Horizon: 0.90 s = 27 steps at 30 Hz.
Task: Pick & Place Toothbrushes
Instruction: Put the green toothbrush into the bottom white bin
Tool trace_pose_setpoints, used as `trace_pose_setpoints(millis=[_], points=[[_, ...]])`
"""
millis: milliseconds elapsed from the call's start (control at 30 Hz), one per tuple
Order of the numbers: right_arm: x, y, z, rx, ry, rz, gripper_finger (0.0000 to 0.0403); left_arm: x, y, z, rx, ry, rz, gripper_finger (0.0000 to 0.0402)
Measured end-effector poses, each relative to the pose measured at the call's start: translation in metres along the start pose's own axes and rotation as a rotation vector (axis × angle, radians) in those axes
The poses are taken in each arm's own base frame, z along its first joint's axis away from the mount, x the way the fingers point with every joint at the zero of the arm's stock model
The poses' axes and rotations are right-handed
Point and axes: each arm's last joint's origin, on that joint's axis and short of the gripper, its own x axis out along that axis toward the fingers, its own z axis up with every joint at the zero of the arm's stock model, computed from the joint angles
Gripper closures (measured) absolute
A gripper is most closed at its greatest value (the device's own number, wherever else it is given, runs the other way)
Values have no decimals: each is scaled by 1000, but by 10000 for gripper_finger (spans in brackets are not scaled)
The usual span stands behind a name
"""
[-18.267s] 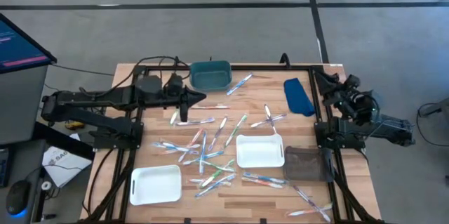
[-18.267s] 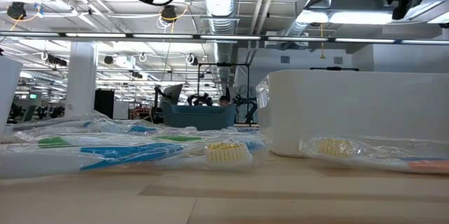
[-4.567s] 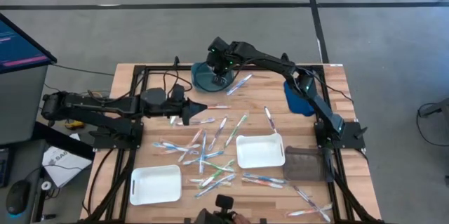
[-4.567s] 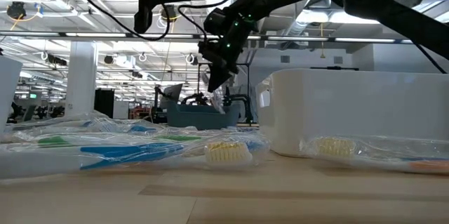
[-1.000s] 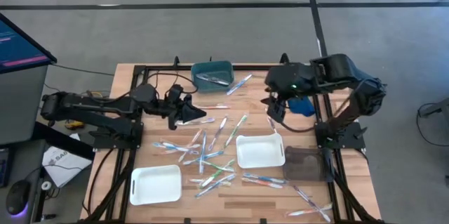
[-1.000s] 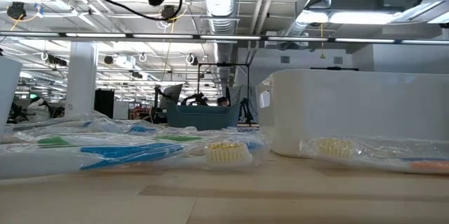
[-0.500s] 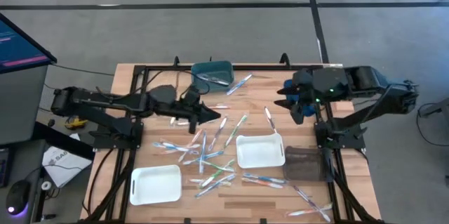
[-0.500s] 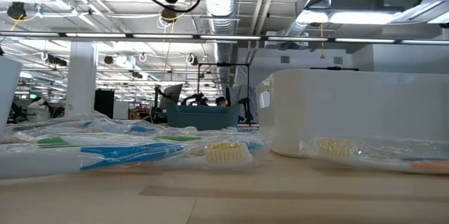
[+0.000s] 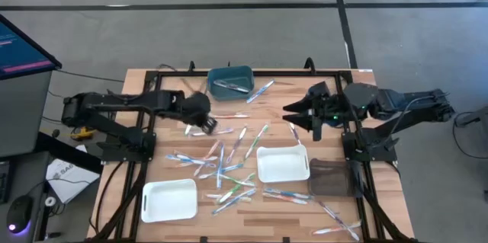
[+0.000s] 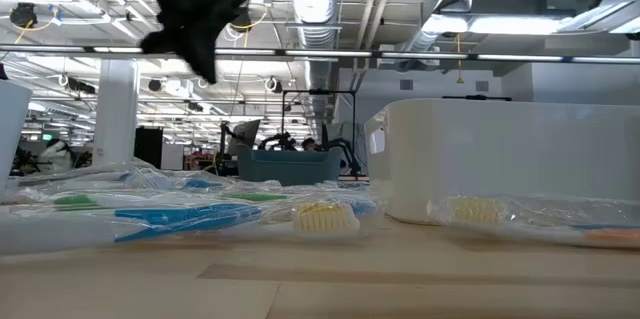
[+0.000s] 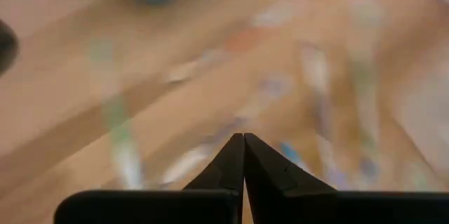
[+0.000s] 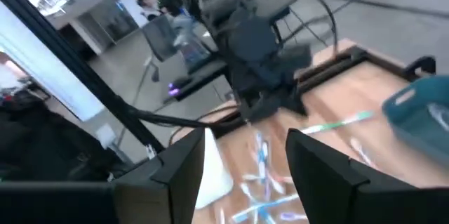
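Note:
Toothbrushes (image 9: 221, 168) in clear wrappers lie scattered flat over the middle of the wooden table; the low view shows them up close (image 10: 200, 214). One more (image 9: 229, 85) lies in the teal bin (image 9: 231, 68) at the far edge. My left gripper (image 9: 209, 126) is shut, as the left wrist view (image 11: 243, 137) shows, and hangs above the scattered brushes left of centre (image 10: 205, 59). My right gripper (image 9: 290, 113) is open and held level right of centre, pointing toward the table's left (image 12: 247, 134).
A white tray (image 9: 282, 173) sits right of centre, looming large in the low view (image 10: 510, 159). Another white tray (image 9: 169, 199) is at the near left, and a dark mesh tray (image 9: 332, 176) at the near right. A black frame rims the table.
My left gripper has drawn back toward the table's left, tipped to point downward, and come lower into the low view. My right arm has reached in from the right edge, and its gripper now points level toward the table's left. One toothbrush has moved into the teal bin.

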Motion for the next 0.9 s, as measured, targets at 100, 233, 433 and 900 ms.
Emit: trace_pose_setpoints(millis=[100,233,433,900], points=[[7,11,-1,39,-25,59,211,3,17,7,-124,21,97,399],[16,25,-2,67,-83,144,209,8,28,19,-168,12,125,399],[25,36,-2,73,-141,206,206,12,39,28,-193,4,148,396],[25,37,6,90,-220,236,208,30,44,29,-183,10,195,394]])
